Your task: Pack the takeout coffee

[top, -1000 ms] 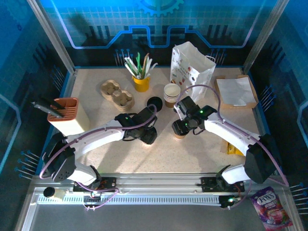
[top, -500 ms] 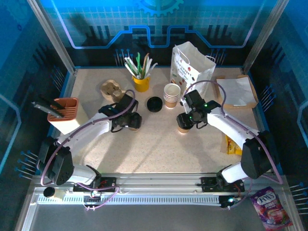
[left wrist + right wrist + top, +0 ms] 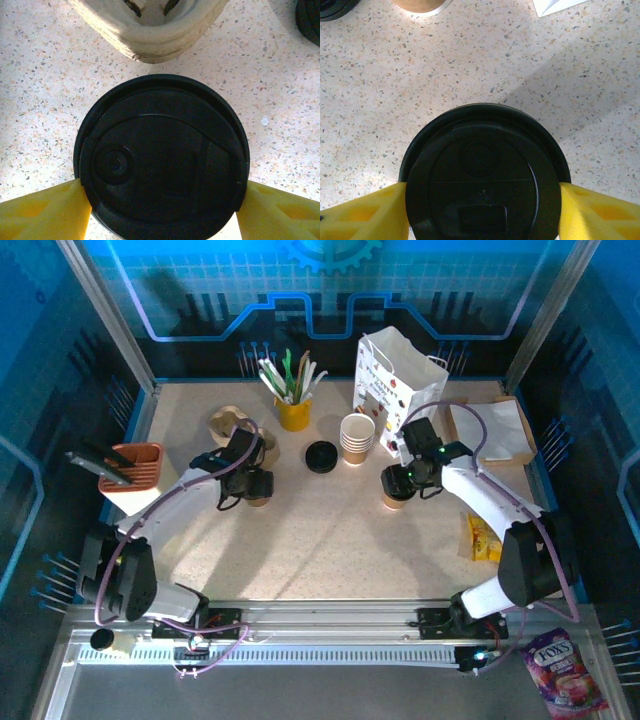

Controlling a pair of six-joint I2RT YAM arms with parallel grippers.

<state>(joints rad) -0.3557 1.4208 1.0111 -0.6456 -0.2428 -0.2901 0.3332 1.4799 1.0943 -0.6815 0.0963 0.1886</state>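
Two takeout coffee cups of brown paper with black lids stand in the grippers. My left gripper [image 3: 250,484] is shut on the left cup [image 3: 257,500], just in front of the pulp cup carrier [image 3: 232,428]. In the left wrist view its lid [image 3: 161,155] sits between the yellow fingers [image 3: 40,212], which press the cup's sides. My right gripper [image 3: 402,483] is shut on the right cup [image 3: 392,499], close in front of the white paper bag [image 3: 400,380]. The right wrist view has that lid [image 3: 482,175] between both yellow fingers [image 3: 600,212].
A stack of lidless cups [image 3: 357,437] and a loose black lid [image 3: 321,456] lie between the arms. A yellow cup of utensils [image 3: 293,412] stands behind. An orange holder [image 3: 133,476] is at the left, white napkins [image 3: 490,430] and a yellow packet [image 3: 484,539] at the right.
The left arm has carried its cup left and back, up to the cup carrier. The right arm has carried its cup right and back, toward the white bag.
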